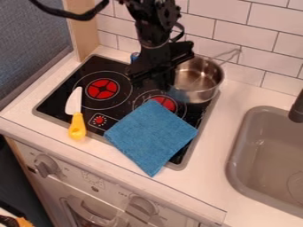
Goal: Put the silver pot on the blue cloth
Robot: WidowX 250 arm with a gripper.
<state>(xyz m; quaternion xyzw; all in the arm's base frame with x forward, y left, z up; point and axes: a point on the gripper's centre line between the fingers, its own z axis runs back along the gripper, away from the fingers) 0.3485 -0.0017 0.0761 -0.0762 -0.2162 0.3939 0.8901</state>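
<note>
Silver pot (199,82) sits behind-right of blue cloth (151,135) | gripper (165,83) is behind cloth, by pot's left side — can't tell if open or closed | step: likely grasping — next needs secure hold, lift, lowering onto cloth

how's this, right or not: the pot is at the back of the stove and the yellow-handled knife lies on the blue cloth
Not quite: the knife isn't on the cloth. The camera view shows it to the cloth's left. The pot is indeed at the back of the stove.
</note>
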